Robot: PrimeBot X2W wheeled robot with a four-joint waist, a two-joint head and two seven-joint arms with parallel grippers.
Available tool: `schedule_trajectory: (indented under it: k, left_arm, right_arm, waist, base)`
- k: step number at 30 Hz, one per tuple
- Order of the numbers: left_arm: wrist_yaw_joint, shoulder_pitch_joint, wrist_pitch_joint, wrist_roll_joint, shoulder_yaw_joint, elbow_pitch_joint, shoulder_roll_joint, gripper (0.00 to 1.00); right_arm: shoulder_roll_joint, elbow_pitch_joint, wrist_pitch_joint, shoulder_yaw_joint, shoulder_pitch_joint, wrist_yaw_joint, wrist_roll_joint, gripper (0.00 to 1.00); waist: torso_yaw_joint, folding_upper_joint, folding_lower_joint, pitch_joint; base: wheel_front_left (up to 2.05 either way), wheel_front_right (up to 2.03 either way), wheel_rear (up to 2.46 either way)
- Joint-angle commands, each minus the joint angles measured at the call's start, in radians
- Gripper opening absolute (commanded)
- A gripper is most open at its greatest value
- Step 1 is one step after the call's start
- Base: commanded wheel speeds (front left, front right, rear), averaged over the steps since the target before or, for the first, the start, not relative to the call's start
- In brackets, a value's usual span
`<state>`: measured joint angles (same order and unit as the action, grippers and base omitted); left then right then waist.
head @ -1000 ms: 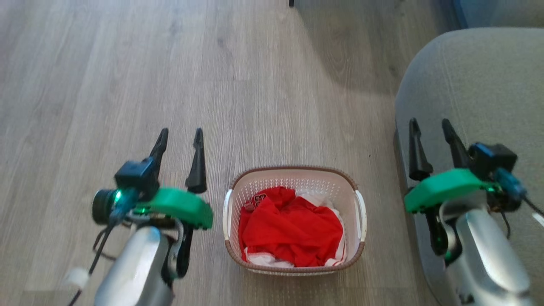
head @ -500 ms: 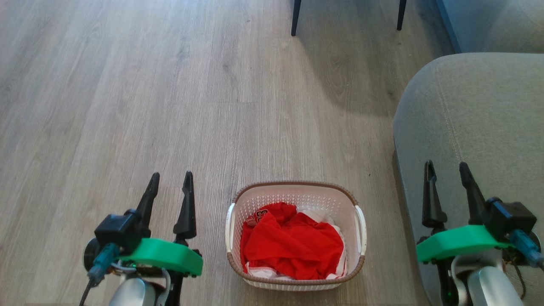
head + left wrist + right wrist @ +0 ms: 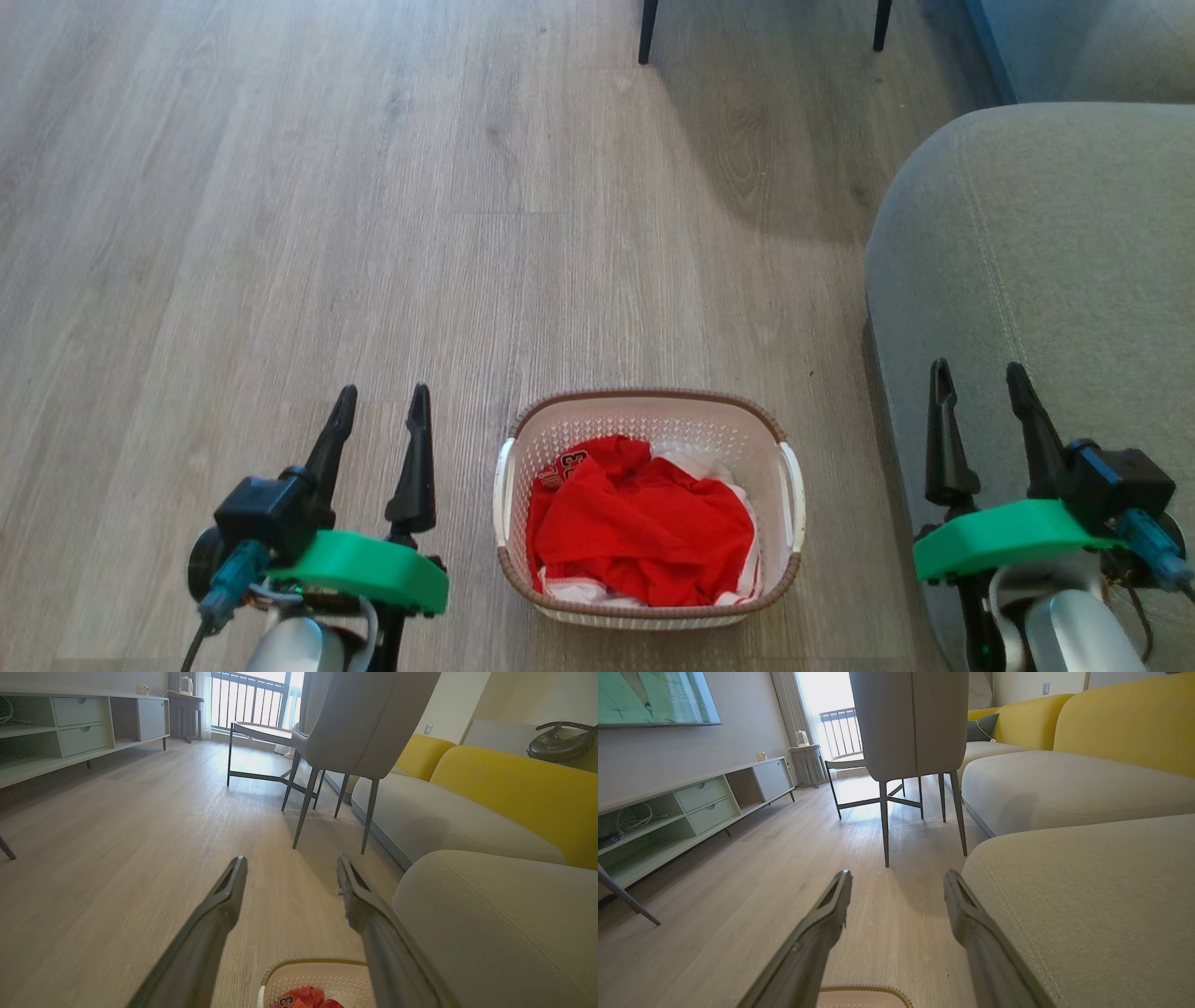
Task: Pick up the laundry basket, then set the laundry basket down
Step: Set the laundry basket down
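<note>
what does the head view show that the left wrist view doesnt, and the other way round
Head view's own: the whole laundry basket from above, both white handles, the full pile of red clothes, and the open right gripper, seen against the grey sofa seat.
Left wrist view's own: the back of the grey chair, the yellow sofa backs, a drawer cabinet, the balcony railing.
Shared: the open left gripper, clear of the basket; the basket's far rim with some red cloth; the wood floor; the sofa seat.
</note>
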<state>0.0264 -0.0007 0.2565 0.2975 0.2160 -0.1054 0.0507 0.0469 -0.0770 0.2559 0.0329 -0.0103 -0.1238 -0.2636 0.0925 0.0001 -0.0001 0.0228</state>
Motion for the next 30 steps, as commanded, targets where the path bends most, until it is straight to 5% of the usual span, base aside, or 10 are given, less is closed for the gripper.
schedule_trajectory:
  k: [1, 30]
  left_arm:
    - [0.002, -0.046, 0.005, -0.008, -0.027, 0.041, 0.0, 1.0]
    - [-0.002, -0.042, 0.005, -0.009, -0.026, 0.048, 0.0, 1.0]
  right_arm:
    - [0.003, 0.035, 0.006, 0.02, -0.03, -0.007, 0.002, 1.0]
    - [0.003, 0.026, 0.006, 0.025, -0.033, -0.007, 0.008, 1.0]
  waist:
    - [-0.001, -0.0001, 0.0001, 0.001]
    - [-0.01, -0.0001, 0.0001, -0.009]
  base:
    - [0.0, 0.0, 0.0]
    - [0.0, 0.0, 0.0]
